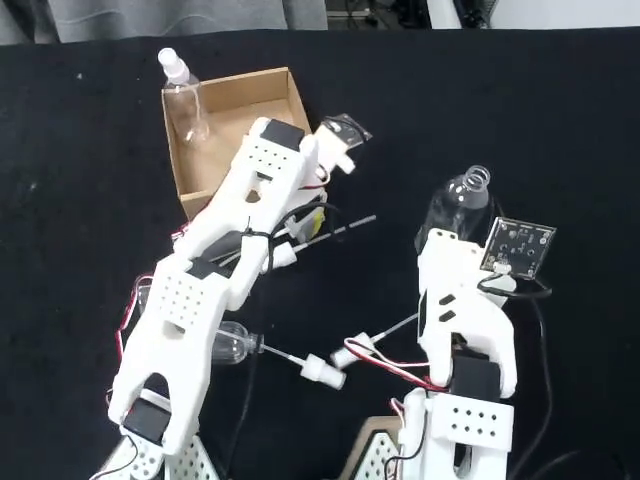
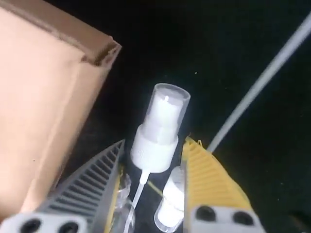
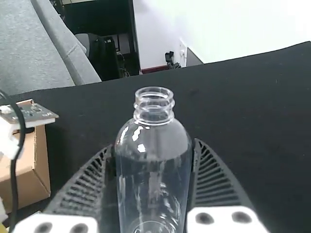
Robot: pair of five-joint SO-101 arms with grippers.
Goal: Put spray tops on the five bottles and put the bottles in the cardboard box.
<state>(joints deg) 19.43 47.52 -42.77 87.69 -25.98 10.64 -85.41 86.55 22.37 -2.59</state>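
My right gripper [image 1: 455,228] [image 3: 153,151] is shut on a clear bottle [image 1: 463,200] [image 3: 154,116], held upright with its neck bare. My left gripper [image 1: 300,235] [image 2: 154,143] hangs just off the cardboard box [image 1: 235,125] [image 2: 43,111]. Its grey and yellow fingers are open around the collar of a white spray top [image 2: 158,128] with a clear cap, whose tube runs back between the jaws. A second spray top [image 1: 285,256] [image 2: 170,204] lies under the yellow finger. One capped bottle [image 1: 185,95] stands in the box's far corner.
A clear bottle [image 1: 235,345] lies on the black table [image 1: 560,120] beside the left arm. Two loose spray tops [image 1: 322,372] [image 1: 350,352] with long tubes lie between the arms. The left arm's camera board [image 3: 29,112] juts toward the right gripper.
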